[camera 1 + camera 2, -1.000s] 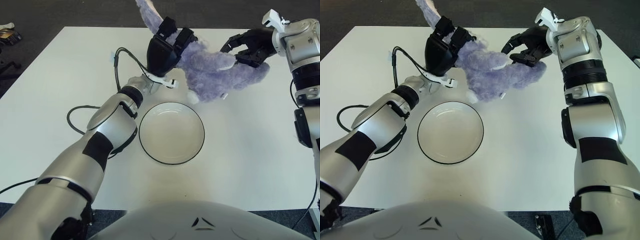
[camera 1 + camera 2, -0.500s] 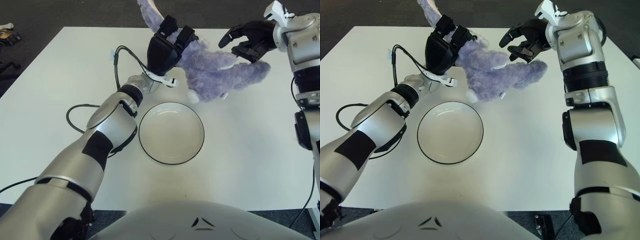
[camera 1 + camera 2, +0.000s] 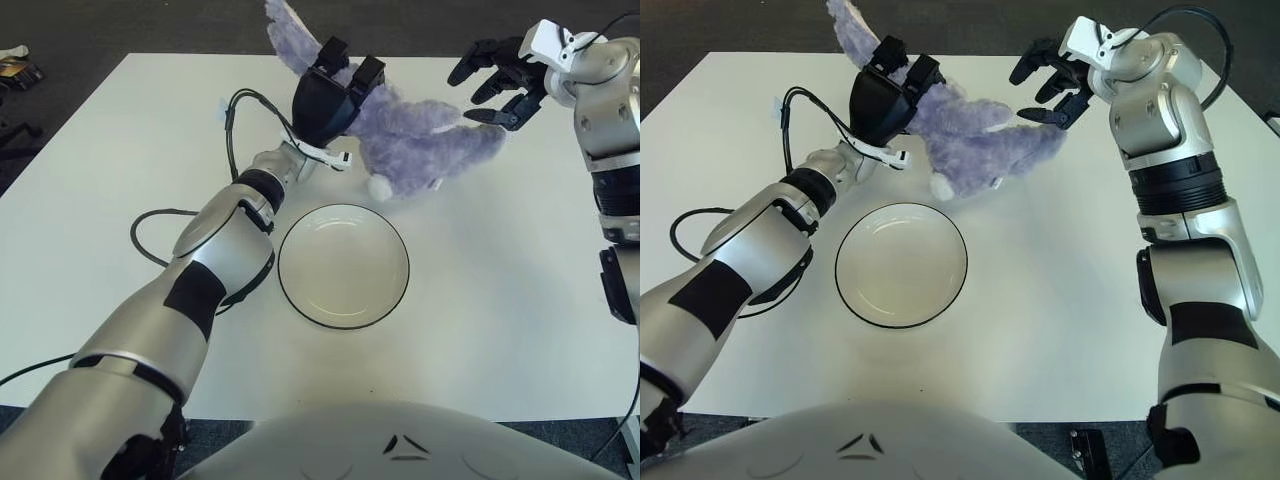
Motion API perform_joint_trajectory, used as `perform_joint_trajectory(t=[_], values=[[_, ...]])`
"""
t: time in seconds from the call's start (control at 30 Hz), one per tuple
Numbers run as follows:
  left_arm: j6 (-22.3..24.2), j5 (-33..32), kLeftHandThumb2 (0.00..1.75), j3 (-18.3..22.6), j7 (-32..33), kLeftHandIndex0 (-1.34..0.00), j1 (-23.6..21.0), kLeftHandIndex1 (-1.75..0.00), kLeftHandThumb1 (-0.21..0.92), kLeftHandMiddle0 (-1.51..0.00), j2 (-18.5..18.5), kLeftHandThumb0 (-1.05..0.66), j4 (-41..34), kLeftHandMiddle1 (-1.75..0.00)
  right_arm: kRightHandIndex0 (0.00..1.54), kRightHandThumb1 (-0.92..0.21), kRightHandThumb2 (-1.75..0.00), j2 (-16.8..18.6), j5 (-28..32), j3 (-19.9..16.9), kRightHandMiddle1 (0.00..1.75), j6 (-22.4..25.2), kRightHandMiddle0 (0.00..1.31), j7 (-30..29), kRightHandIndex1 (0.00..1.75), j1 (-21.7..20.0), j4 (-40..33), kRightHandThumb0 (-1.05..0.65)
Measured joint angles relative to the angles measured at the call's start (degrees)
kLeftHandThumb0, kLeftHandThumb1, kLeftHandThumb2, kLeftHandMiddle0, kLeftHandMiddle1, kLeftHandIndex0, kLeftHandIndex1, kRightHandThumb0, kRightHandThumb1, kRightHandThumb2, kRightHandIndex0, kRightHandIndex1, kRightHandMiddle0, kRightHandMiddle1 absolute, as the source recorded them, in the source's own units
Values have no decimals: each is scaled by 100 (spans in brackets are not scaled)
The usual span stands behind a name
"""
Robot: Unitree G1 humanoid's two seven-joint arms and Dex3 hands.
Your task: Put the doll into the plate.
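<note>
The left hand point(image 3: 330, 95) sits in the upper middle of the frame, its black fingers closed over the near end of the purple doll point(image 3: 415, 145), gripping it just where the long ear pokes up toward the top edge. The doll stretches from that hand off to the right, its body sagging low over the white table point(image 3: 500, 300), with a small white tuft at its underside; I can't say for certain whether it touches the surface. It lies just above the plate point(image 3: 343, 265), which sits in the middle of the frame, a white dish with a dark rim and nothing in it.

The right hand point(image 3: 500, 75) is at the upper right, fingers spread apart and holding nothing, clear of the doll's far end. A second ago those fingers were wrapped into the plush at that end; half a second ago they had already come off and risen, and now the hand is higher and further toward the right edge. With that support gone, the doll's right end has dropped and the whole toy has swung a little lower and closer to the left hand. The plate has not shifted. A black cable point(image 3: 235, 130) loops over the table to the left of the left forearm.
</note>
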Motion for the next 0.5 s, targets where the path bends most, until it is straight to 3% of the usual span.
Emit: perform_joint_trajectory(t=[0.2, 0.5], values=[[155, -45, 138, 37, -242, -94, 0, -175, 26, -65, 2, 49, 8, -175, 23, -39, -88, -80, -1, -43, 77, -80, 0, -4, 67, 63, -147, -55], [282, -138, 139, 115, -585, -92, 0, -175, 25, -66, 2, 49, 16, -175, 22, -33, -97, -171, 11, -121, 83, -93, 0, -6, 58, 203, -344, -46]])
